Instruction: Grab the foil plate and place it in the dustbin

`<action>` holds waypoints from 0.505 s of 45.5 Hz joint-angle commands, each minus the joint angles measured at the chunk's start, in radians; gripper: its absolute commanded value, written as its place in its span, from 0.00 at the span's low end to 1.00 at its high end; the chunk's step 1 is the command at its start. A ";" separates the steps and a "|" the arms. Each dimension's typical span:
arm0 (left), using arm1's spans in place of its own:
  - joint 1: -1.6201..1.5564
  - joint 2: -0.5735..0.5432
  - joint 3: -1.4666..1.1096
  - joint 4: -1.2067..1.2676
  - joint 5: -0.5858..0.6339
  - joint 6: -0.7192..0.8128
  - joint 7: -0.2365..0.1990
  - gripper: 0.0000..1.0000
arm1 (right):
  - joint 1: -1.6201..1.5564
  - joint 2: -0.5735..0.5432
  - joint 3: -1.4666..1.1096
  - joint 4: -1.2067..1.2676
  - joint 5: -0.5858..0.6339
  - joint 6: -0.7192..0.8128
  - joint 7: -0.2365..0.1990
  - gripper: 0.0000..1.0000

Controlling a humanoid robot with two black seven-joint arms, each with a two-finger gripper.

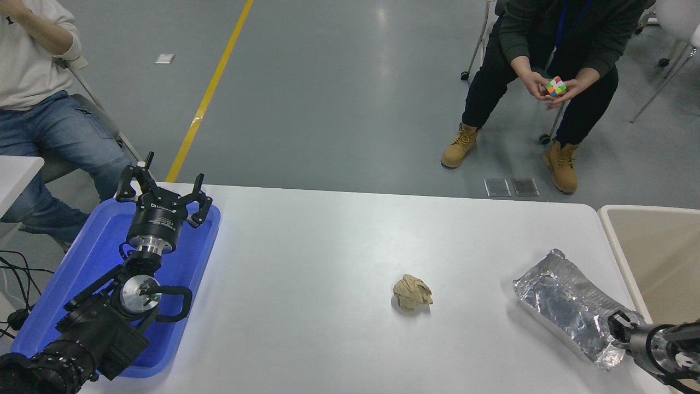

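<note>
The foil plate (563, 298), shiny crinkled silver, sits at the table's right side, its far end tipped up with a shadow beneath it. My right gripper (617, 328) comes in from the lower right corner and is shut on the plate's near end. The dustbin (615, 246), beige with a pale cream rim, stands just beyond the table's right edge, next to the plate. My left gripper (163, 191) is parked open over the blue tray at the lower left.
A crumpled tan paper ball (412, 293) lies mid-table, left of the plate. A blue tray (82, 262) lies under the left arm. One person (552, 49) sits beyond the far edge with a colour cube, another person (33, 82) at the far left.
</note>
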 commanded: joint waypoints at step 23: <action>0.000 0.000 0.000 0.000 0.001 0.000 0.000 1.00 | 0.863 -0.103 -0.572 0.111 -0.020 0.427 -0.009 0.00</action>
